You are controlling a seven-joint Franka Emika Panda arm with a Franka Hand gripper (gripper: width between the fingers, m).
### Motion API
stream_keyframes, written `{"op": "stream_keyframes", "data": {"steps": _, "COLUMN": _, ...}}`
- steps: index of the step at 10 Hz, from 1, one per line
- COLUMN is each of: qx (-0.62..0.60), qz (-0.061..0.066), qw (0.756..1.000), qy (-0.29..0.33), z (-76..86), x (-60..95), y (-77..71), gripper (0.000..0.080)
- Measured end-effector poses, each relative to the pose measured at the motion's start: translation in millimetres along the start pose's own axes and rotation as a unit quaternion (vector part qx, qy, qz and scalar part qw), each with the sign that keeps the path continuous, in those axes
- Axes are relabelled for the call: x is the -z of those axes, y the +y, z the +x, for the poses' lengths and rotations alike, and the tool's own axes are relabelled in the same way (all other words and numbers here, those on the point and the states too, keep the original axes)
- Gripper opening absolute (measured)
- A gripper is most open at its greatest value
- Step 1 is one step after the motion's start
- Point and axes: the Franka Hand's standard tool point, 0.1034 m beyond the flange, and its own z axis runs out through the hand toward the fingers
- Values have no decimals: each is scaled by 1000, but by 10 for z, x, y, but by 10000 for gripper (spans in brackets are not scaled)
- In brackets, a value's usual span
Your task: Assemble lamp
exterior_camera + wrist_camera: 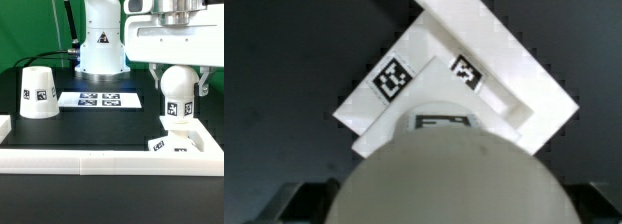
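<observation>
My gripper [177, 82] is shut on the round white bulb [177, 95], which carries a black-and-white tag. It holds the bulb upright on the blocky white base [172, 143], which sits by the front rail at the exterior view's right. In the wrist view the bulb [446, 170] fills the foreground between the fingertips, and the base [455, 75] with its tags lies beyond it. The tapered white shade [38, 93] stands on the table at the exterior view's left, apart from the gripper.
The marker board [100, 99] lies flat in the middle of the black table. A long white rail [100, 158] runs along the front edge. The arm's white pedestal [101, 45] stands at the back.
</observation>
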Motion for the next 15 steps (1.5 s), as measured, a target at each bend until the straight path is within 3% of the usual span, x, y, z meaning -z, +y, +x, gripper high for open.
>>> {"op": "stream_keyframes", "data": {"steps": 2, "qx": -26, "qz": 3, "qw": 1000, "qy": -3, "z": -3, "x": 0, "y": -2, "gripper": 580}}
{"op": "stream_keyframes", "data": {"steps": 3, "qx": 5, "qz": 2, "qw": 1000, "qy": -3, "z": -5, "x": -1, "y": -1, "gripper": 580}}
{"op": "stream_keyframes", "data": {"steps": 4, "qx": 26, "qz": 1, "qw": 1000, "qy": -3, "z": -14, "x": -3, "y": -3, "gripper": 668}}
{"op": "stream_keyframes", "data": {"steps": 5, "qx": 56, "qz": 1, "qw": 998, "qy": -3, "z": -20, "x": -3, "y": -6, "gripper": 692}}
{"op": "stream_keyframes", "data": {"steps": 9, "qx": 234, "qz": -1, "qw": 972, "qy": -3, "z": -33, "x": -3, "y": -8, "gripper": 699}}
{"op": "stream_keyframes", "data": {"steps": 11, "qx": 309, "qz": -2, "qw": 951, "qy": -3, "z": -31, "x": -4, "y": -6, "gripper": 699}}
{"op": "stream_keyframes", "data": {"steps": 13, "qx": 397, "qz": -12, "qw": 918, "qy": 2, "z": -34, "x": -3, "y": -8, "gripper": 699}}
{"op": "stream_keyframes", "data": {"steps": 15, "qx": 493, "qz": -20, "qw": 870, "qy": 5, "z": -19, "x": 5, "y": -11, "gripper": 699}}
